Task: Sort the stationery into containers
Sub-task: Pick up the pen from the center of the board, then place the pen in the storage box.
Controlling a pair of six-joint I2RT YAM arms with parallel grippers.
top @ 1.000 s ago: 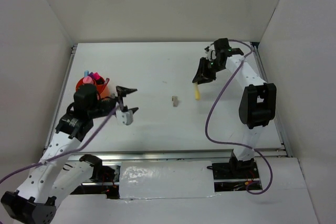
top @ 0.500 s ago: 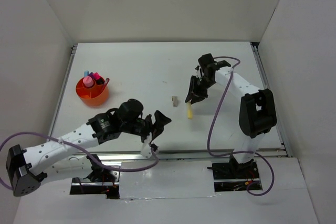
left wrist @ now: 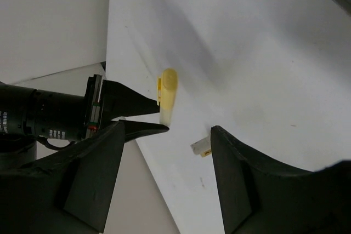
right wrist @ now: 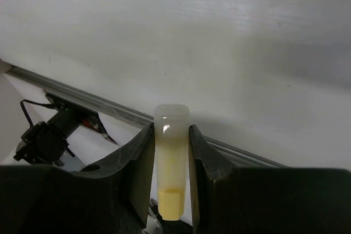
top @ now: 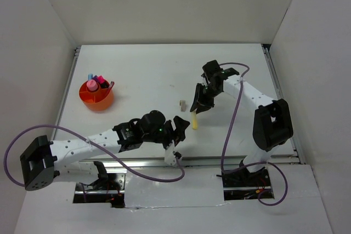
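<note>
1. Since approx. a second ago, the left arm [top: 82,148] has been swung from beside the orange cup [top: 104,102] over to the near-ctr part of the table [top: 142,69]. The right arm [top: 271,121] has been drawn in from the far-right side toward ctr, w/ the yellow highlighter [top: 193,120] carried along. Cup & beige block [top: 182,104] are found in the same spots.
2. Table: white, closed in on three sides by white panels [top: 164,4].
3. Left arm: laid low along the near edge, stretched rightward.
4. Right arm: folded back over its base, wrist pointed down & leftward.
5. Left gripper [top: 179,130]: jaws are spread wide, w/ nothing held. In the wrist view the highlighter & beige block are seen btwn its fingers [left wrist: 93,179]. It is placed just near-left of the highlighter, not touching it.
6. Right gripper [top: 196,105]: clamped on the highlighter, which is pinched btwn both fingers [right wrist: 137,163], pale end showing at the fingertips.
7. Orange cup: set at the far-left of the table, well apart from both grippers. Pink & blue stationery [top: 96,82] is stood in it.
8. Yellow highlighter: hung tilted below the right gripper, near ctr. Its low end doesn't touch the table.
9. Beige block: left loose on the table, just left of the right gripper.
</note>
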